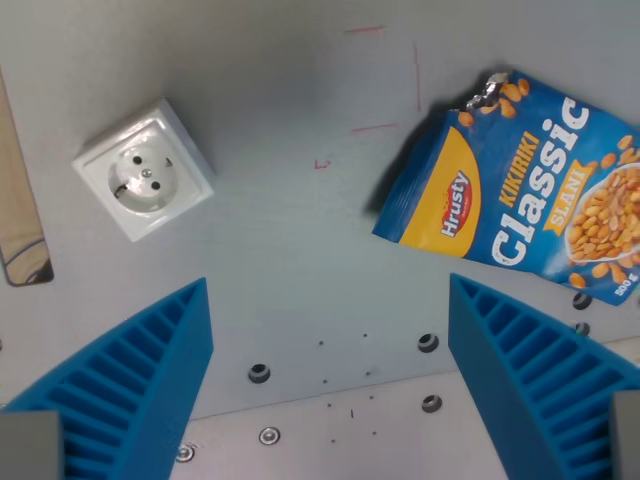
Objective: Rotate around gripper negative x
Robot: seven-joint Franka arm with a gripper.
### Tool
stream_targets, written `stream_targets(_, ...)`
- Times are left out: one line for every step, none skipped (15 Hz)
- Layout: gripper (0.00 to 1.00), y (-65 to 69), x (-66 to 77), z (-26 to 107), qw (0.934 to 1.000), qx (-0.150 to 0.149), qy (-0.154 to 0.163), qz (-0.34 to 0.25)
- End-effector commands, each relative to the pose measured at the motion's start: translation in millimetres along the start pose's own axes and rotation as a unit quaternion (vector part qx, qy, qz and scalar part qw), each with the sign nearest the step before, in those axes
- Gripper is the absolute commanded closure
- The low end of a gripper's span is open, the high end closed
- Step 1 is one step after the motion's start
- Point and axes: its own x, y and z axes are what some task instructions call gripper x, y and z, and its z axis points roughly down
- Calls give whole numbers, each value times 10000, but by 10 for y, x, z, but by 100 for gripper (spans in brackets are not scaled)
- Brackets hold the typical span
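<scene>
My gripper (328,300) hangs open above a grey table, its two blue ribbed fingers (140,375) rising from the bottom corners of the wrist view with nothing between them. Bare grey surface with a few bolt holes lies under the gap. A white wall socket (146,170) sits on the table toward the wrist view's left, beyond the left finger. A blue bag of peanuts (520,185) with "Classic" printed on it lies tilted at the wrist view's right, just past the right finger's tip.
Faint red pen marks (385,80) are drawn on the table near the top middle. A beige wooden strip (20,210) runs along the left edge. A seam with bolt holes (260,374) crosses the lower part, where a lighter plate begins.
</scene>
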Motion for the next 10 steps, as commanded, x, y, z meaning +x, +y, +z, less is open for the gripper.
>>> stream_targets(0, -30, 13, -44, 9931, -1167, -113, 103)
stream_targets(0, -30, 13, -44, 9923, -1233, -113, 103)
stream_targets(0, -30, 13, -44, 9914, -1299, -114, 102)
stream_targets(0, -30, 13, -44, 9905, -1365, -115, 101)
stream_targets(0, -30, 13, -44, 9896, -1431, -115, 100)
stream_targets(0, -30, 13, -44, 9886, -1497, -116, 100)
stream_targets(0, -30, 13, -44, 9876, -1563, -117, 99)
stream_targets(0, -30, 13, -44, 9865, -1629, -117, 98)
stream_targets(0, -30, 13, -44, 9854, -1695, -118, 97)
stream_targets(0, -30, 13, -44, 9843, -1760, -119, 96)
